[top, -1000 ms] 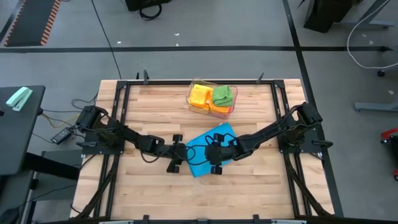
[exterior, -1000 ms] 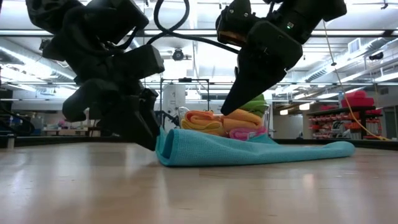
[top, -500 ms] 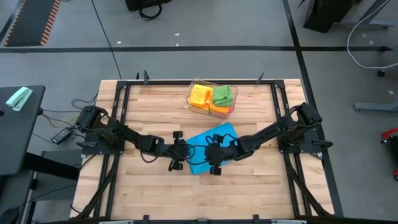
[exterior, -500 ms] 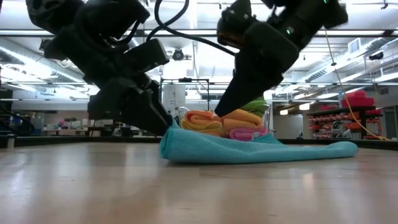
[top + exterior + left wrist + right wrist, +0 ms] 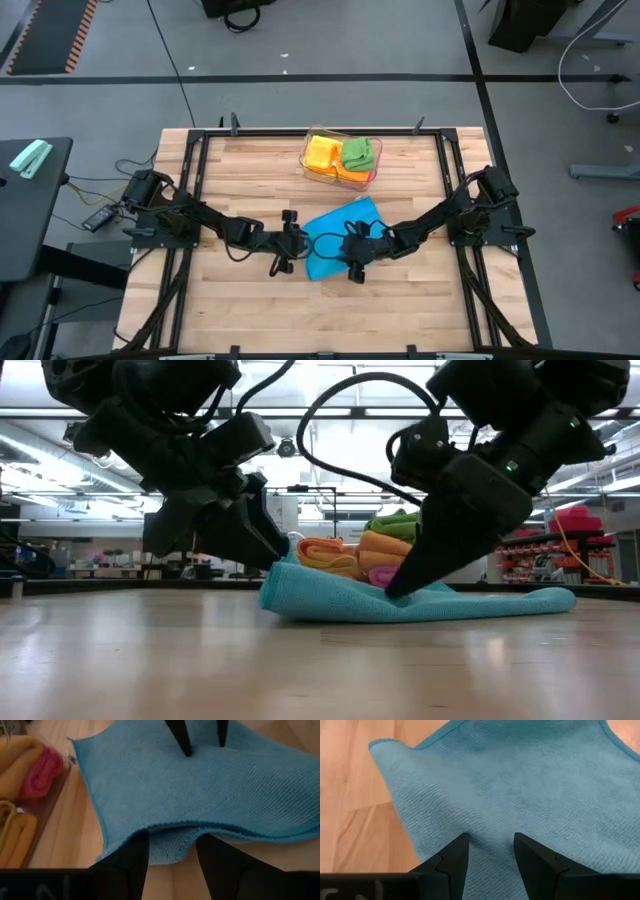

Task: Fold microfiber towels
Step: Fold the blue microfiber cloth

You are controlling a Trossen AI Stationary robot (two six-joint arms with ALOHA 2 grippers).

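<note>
**Observer:** In the middle of the table, what have you got?

**Operator:** I see the blue towel (image 5: 338, 233) lying on the wooden table (image 5: 240, 180), partly doubled over on itself. My left gripper (image 5: 172, 851) is at its left edge. From the left wrist camera I see a bunched fold of the hem sitting between the two fingers (image 5: 131, 865), but they stand apart, not closed on the blue towel there.

**Observer:** And the right one?

**Operator:** The right gripper (image 5: 491, 847) is down on the cloth near the front edge, tips pressing into the fabric. The fingers stand slightly apart with towel between them, but I cannot tell whether they are pinching it or just resting on it.

**Observer:** The other cloths?

**Operator:** They are in the clear plastic tray (image 5: 320, 174) toward the back of the table, just beyond the blue one: a yellow towel (image 5: 320, 153), a green towel (image 5: 359, 152), an orange towel (image 5: 352, 177), and a pink towel (image 5: 381, 575) showing in the low view.
</note>
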